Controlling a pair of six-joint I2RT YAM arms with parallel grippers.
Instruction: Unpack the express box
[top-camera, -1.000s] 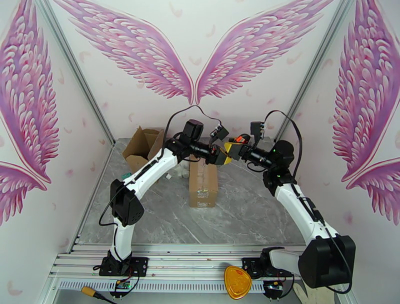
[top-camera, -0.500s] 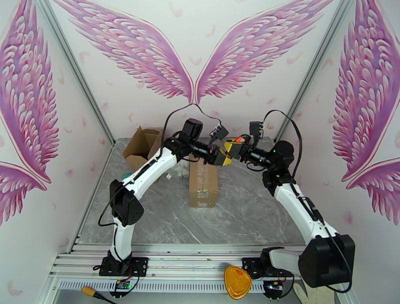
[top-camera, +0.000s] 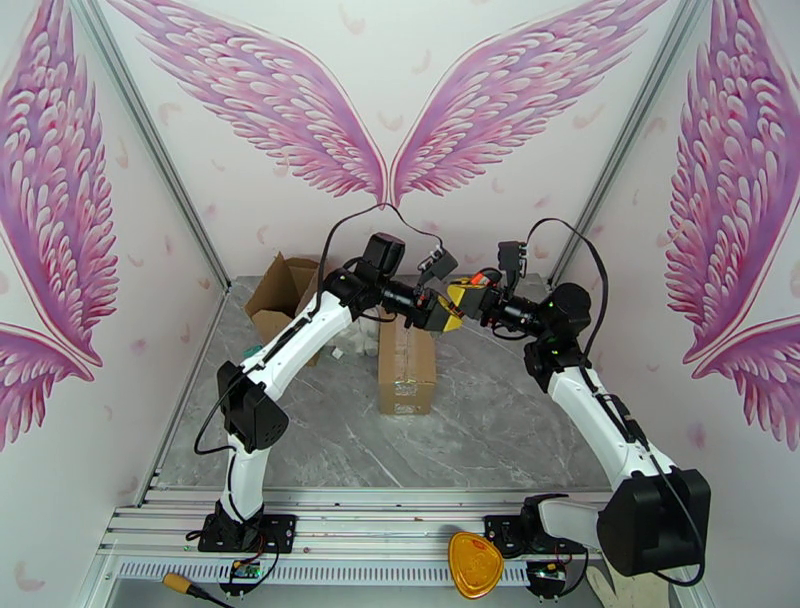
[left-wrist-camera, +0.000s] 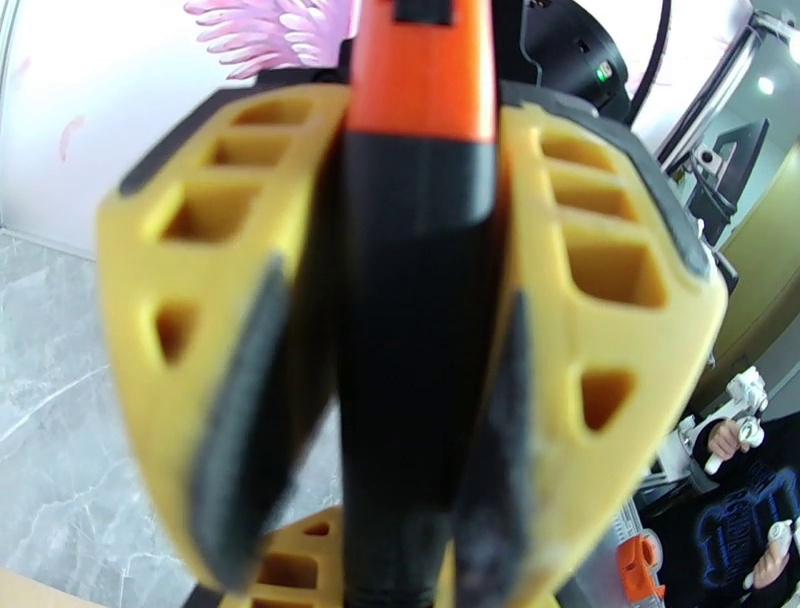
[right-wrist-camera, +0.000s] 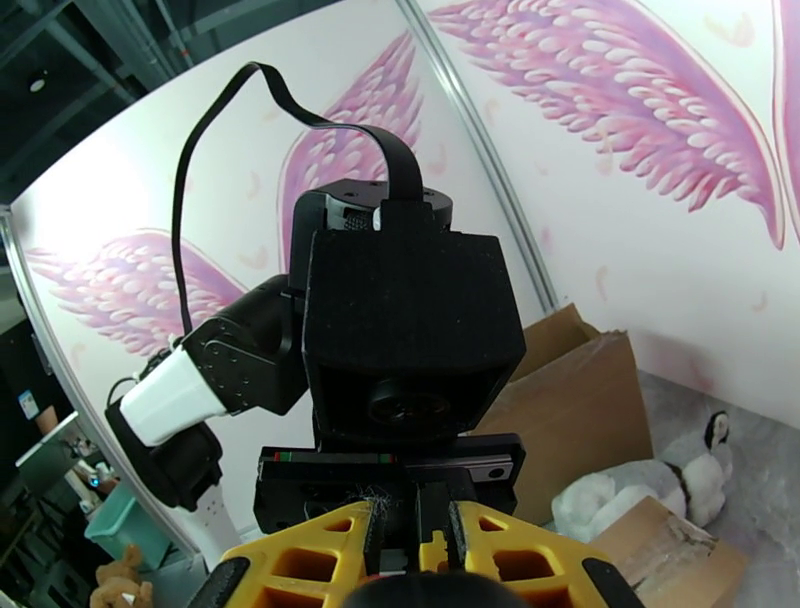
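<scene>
While the box (top-camera: 406, 365) lies closed below | left pincer: cannot tell | right pincer pinches orange-black tool (left-wrist-camera: 420, 250)

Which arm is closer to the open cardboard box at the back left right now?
Left. The left arm runs right alongside the open cardboard box; the right arm reaches in from the right of the taped box.

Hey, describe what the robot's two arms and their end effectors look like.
The left arm and right arm have white link shells, black joint housings and black bases. The left end effector and right end effector are yellow, with boxy cut-out windows and dark pads. Black cables loop above each wrist, and a green light shows on the right arm.
</scene>
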